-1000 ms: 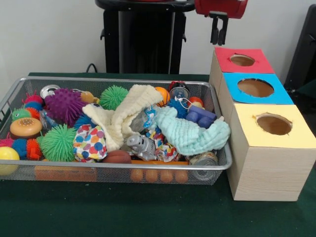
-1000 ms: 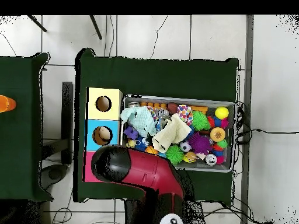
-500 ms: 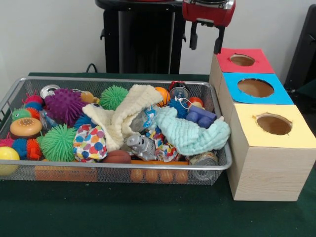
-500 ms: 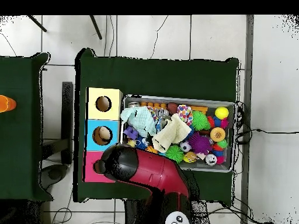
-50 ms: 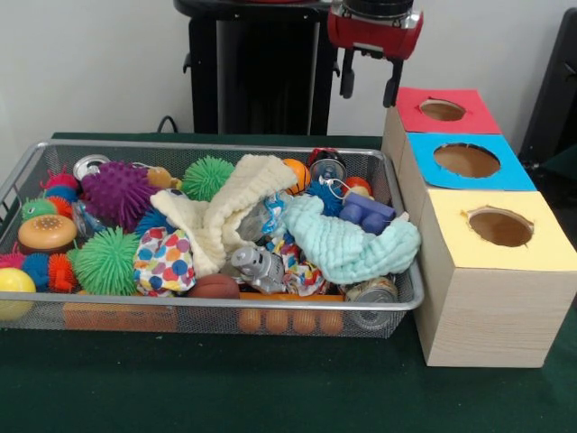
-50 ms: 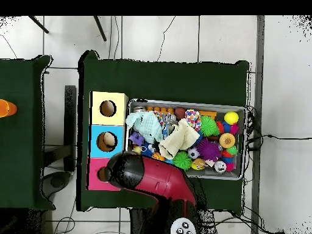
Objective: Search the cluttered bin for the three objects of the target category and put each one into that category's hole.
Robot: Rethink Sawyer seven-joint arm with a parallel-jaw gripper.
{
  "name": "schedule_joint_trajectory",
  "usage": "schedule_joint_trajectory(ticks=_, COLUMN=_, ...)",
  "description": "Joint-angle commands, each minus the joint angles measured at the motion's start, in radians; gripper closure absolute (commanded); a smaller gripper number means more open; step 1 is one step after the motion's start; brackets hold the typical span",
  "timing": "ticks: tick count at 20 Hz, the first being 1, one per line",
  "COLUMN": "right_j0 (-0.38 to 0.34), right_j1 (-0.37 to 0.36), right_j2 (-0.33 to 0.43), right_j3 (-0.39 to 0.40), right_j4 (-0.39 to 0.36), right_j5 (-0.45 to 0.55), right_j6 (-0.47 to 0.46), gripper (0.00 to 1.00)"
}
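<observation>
Your black two-fingered pincer [image 5: 369, 84] under the red wrist hangs with its jaws spread apart and nothing between them; it touches nothing. You see it in the air above the far right corner of the silver wire-mesh bin [image 5: 207, 316], just left of the red-topped wooden box [image 5: 443, 111]. Against the picture half a second ago it has shifted slightly left and a little lower, and a second ago its fingers were together and it stood further right, almost over the red box. From above, the red and black arm [image 6: 152, 178] covers it.

The bin runs lengthwise along the dark green table [image 5: 270, 397], its long axis left to right in the front view. You have the three boxes in a row beside its right end: red-topped at the far end, the blue-topped wooden box [image 5: 469, 162] in the middle, the yellow-topped wooden box [image 5: 498, 262] nearest the table's front edge, each with a round hole facing up.

Nothing in the bin has changed. A cream knitted cloth [image 5: 225, 212] lies across the middle, tilted from the near left up toward the far right. A mint green knitted cloth [image 5: 352, 244] sits by the right wall, a purple spiky ball [image 5: 117, 192] near the far left corner, a green spiky ball [image 5: 106, 262] by the front wall.
</observation>
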Motion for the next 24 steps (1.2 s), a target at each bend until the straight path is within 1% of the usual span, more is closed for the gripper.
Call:
schedule_joint_trajectory(ticks=1, right_j0=-0.025, right_j1=0.117, right_j2=0.041, right_j3=-0.03, right_j4=0.037, right_j5=-0.122, right_j6=0.226, gripper=0.0)
schedule_joint_trajectory(ticks=6, right_j0=-0.032, right_j1=0.162, right_j2=0.043, right_j3=-0.081, right_j4=0.049, right_j5=-0.106, right_j6=0.213, gripper=0.0)
schedule_joint_trajectory(ticks=17, right_j0=-0.029, right_j1=0.21, right_j2=0.05, right_j3=-0.149, right_j4=0.069, right_j5=-0.082, right_j6=0.215, gripper=0.0)
schedule_joint_trajectory(ticks=24, right_j0=-0.011, right_j1=0.245, right_j2=0.04, right_j3=-0.221, right_j4=0.083, right_j5=-0.036, right_j6=0.226, gripper=0.0)
